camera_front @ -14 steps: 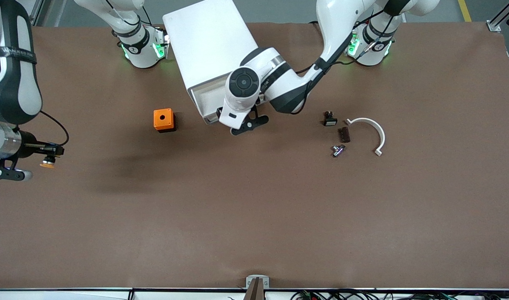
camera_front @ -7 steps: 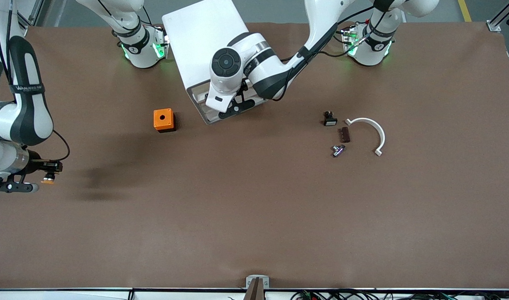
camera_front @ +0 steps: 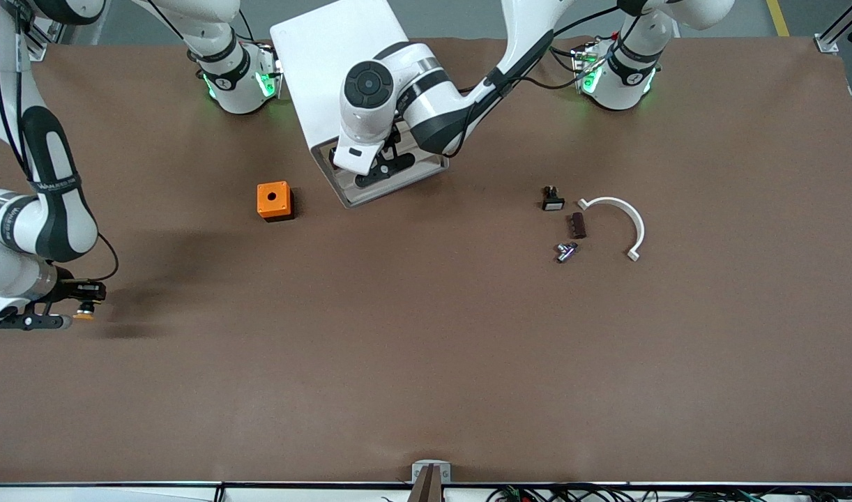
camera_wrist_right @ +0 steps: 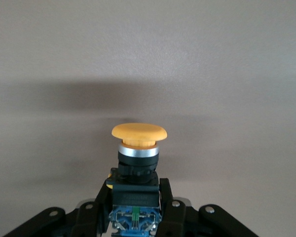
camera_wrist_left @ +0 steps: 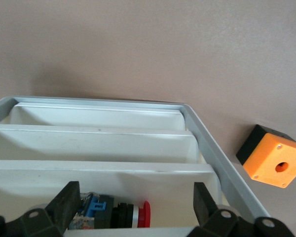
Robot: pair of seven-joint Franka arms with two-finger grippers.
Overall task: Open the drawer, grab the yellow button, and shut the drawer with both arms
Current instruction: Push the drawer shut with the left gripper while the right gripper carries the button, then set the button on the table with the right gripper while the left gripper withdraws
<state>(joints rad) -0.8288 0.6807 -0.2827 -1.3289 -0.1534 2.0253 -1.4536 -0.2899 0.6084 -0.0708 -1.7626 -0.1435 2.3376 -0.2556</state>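
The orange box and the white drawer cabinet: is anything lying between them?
No. In the front view only bare brown table separates the orange box from the drawer cabinet.

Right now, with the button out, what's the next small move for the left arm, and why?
Probably draw back toward the drawer's front, to then push it shut: the left pincer, open, sits at its still-protruding tray, while the right pincer holds the button over the table's right-arm end.

Orange cube box (camera_front: 273,200) near the right arm's end; black part (camera_front: 552,200), brown block (camera_front: 576,225), metal fitting (camera_front: 565,252), white curved bracket (camera_front: 625,223) clustered toward the left arm's end.
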